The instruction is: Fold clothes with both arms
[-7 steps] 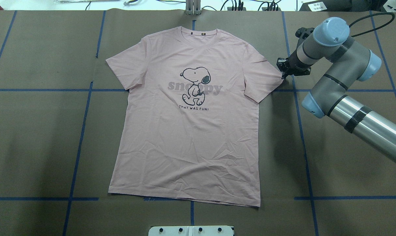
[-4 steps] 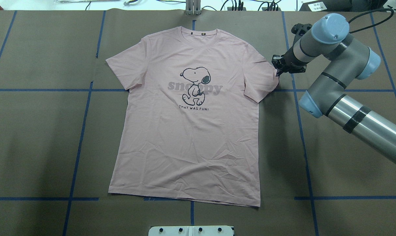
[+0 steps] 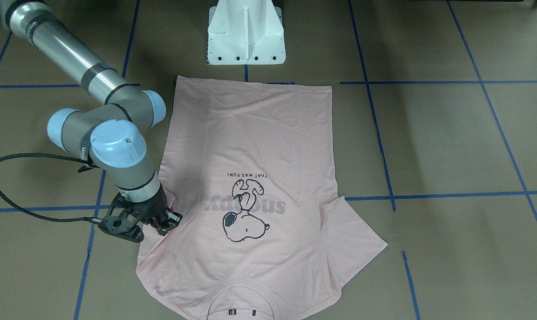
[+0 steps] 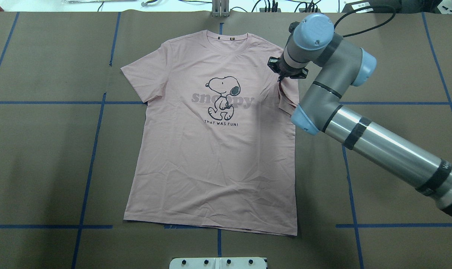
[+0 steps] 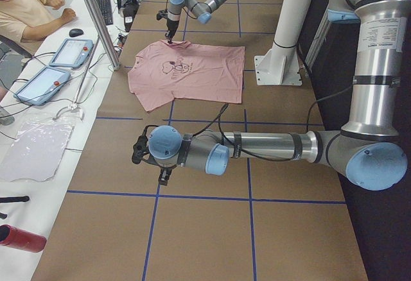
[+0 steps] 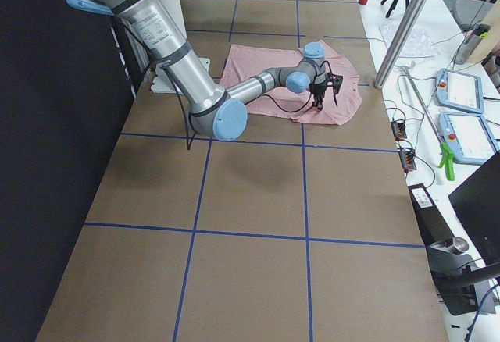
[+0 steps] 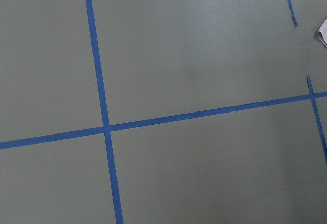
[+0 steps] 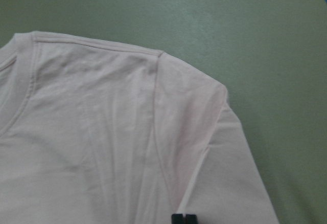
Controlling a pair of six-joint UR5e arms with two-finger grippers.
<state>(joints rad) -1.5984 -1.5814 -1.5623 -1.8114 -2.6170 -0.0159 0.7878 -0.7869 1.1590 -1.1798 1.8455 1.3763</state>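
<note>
My right tool is pinched tight on the sleeve of the pink T-shirt, bunching it inward. My left tool hangs over the desk; can't tell its opening.

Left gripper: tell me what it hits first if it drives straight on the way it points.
The left gripper points down at the bare brown table cover, near a blue tape crossing; it would likely meet that cover first.

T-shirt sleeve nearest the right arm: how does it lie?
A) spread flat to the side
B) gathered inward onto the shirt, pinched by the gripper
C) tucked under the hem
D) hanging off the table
B: the right gripper is shut on the sleeve, holding it in over the shoulder of the T-shirt.
</note>
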